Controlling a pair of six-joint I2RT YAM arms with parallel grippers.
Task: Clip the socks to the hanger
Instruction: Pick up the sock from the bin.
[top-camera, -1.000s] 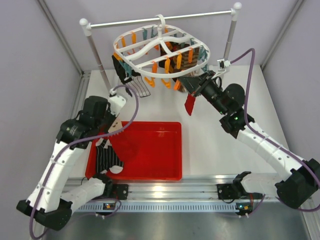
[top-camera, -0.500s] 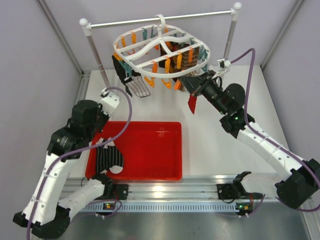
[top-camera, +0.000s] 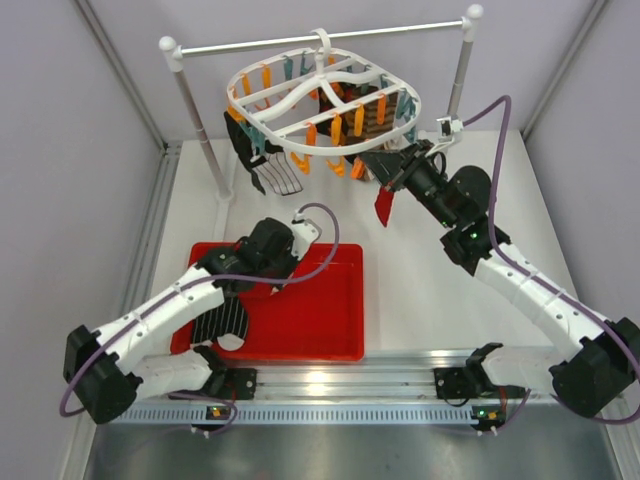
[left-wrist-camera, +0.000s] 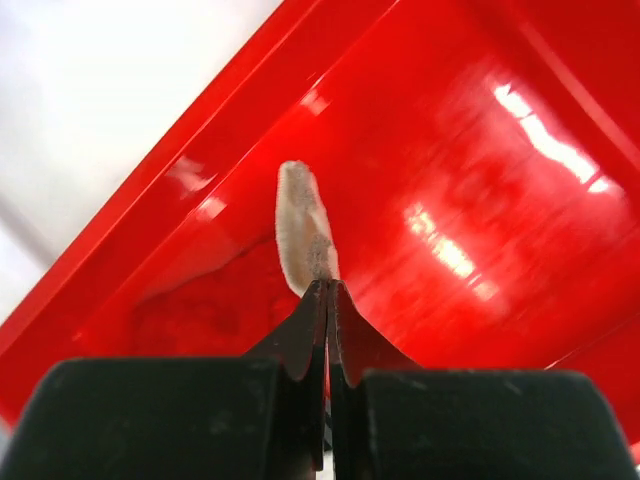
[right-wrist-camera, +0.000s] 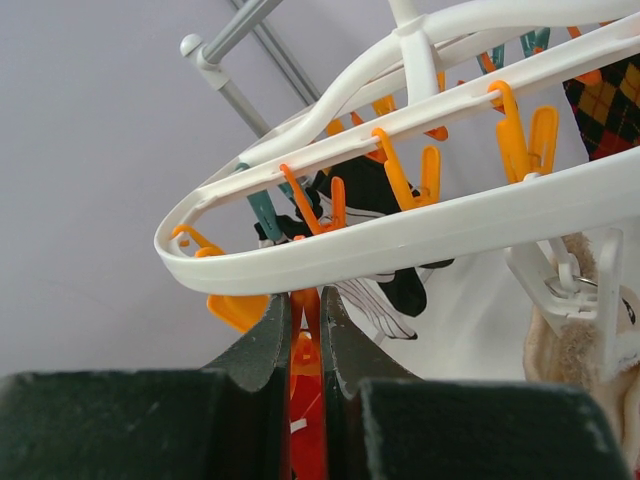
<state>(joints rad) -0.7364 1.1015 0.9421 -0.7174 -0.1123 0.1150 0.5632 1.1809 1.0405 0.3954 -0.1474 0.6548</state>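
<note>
Partway: socks (top-camera: 262, 160) hang on the hanger (right-wrist-camera: 450, 225), right gripper (right-wrist-camera: 305, 310) pinches the orange clip over a red sock (top-camera: 382, 208), left gripper (left-wrist-camera: 327, 290) a pale sock (left-wrist-camera: 303, 225), a striped sock (top-camera: 220, 320) is left

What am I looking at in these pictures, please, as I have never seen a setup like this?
Two white robot arms, left and right, are bolted to the near edge of a table. Each ends in a two-finger gripper. The wide picture comes from a fixed camera above and behind them. The other two come from cameras on the wrists, so each shows its own fingers.

On the table sits a red tray holding a black-and-white striped sock. At the back, a white drying hanger with orange and teal clips hangs from a rod. A few socks, such as a dark striped one, hang from it.

The left gripper, over the tray, is shut on what looks like a beige sock. The right gripper appears to hold an orange clip under the hanger's rim, with a dark red sock hanging below it.
</note>
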